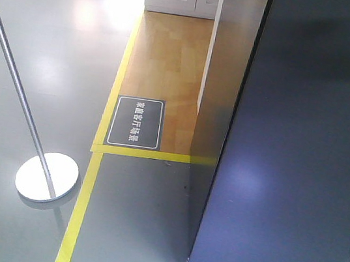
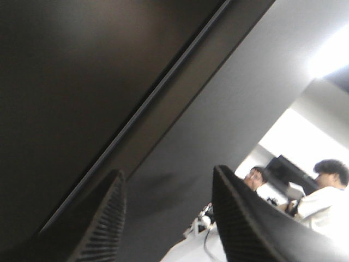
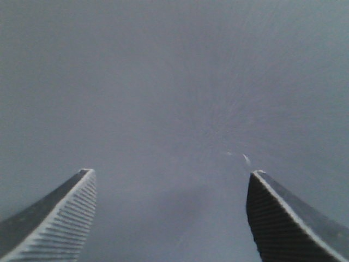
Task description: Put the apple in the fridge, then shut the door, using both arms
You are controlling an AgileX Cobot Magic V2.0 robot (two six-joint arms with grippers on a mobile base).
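Wrist cameras close against fridge [image 1: 290, 155]

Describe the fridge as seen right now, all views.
The fridge fills the right of the front view: a tall, flat, dark grey-blue cabinet face, smooth with soft glare, standing upright on the grey floor beside the yellow tape line. No white lining, shelves or apple show. The right tool is open, facing a plain grey surface close up, probably the same panel; contact cannot be told.

A staged test space, lab-like: yellow tape [image 1: 111, 95] marks off a wood-floor patch [image 1: 169, 58] on grey flooring, with a floor sign [image 1: 137, 122] and a stanchion [image 1: 43, 174]. People at desks [image 2: 322, 191] sit behind the fridge [image 1: 290, 155].
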